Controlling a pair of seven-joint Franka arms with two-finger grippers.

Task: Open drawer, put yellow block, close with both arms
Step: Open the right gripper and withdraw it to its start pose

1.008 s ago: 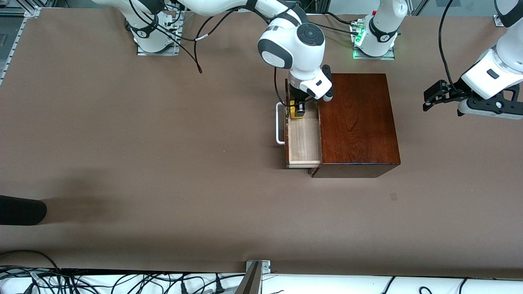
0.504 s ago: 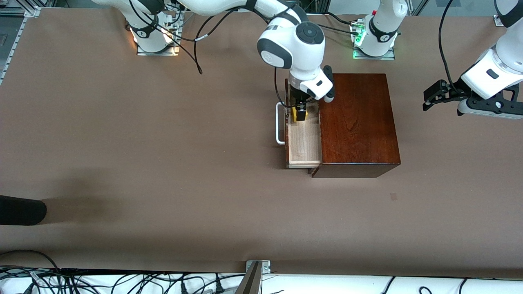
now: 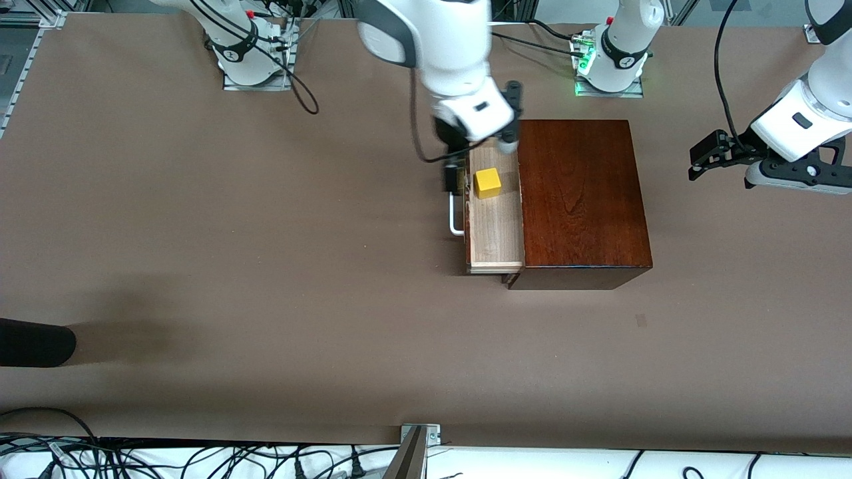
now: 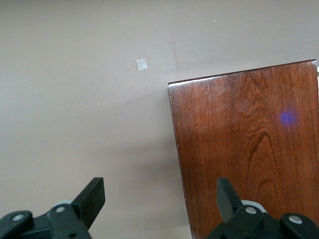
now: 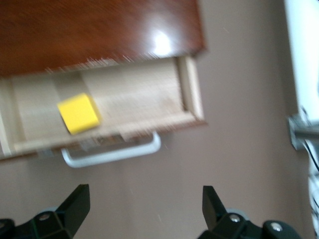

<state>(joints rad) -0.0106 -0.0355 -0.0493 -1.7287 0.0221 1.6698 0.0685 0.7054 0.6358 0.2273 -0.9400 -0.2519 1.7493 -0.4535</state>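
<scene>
One drawer [image 3: 494,233], pulled out of the reddish-brown box [image 3: 582,199] toward the right arm's end of the surface [image 3: 266,253], white bar handle [image 3: 454,216] outermost. One yellow block [image 3: 488,182] inside, flat on the pale tray floor at the end farther from the front camera, close to the front panel, apart from both claws, with bare tray floor nearer the camera. Wide bare brown surface ahead of the handle and along the near edge of the box.

Two arms, two claws. Right claw [image 3: 466,166] up over the farther end of the drawer front and handle, fingers [image 5: 75,201] spread wide, pinching nothing. Left claw [image 3: 695,163] waiting in the air over bare surface at the left arm's end, well apart from the box, fingers [image 4: 94,191] spread wide too, empty.

One small pale mark [image 3: 640,320] on the surface nearer the camera than the box. One dark rounded shape [image 3: 33,342] at the surface edge at the right arm's end. Cables [image 3: 200,462] bundled below the near edge
</scene>
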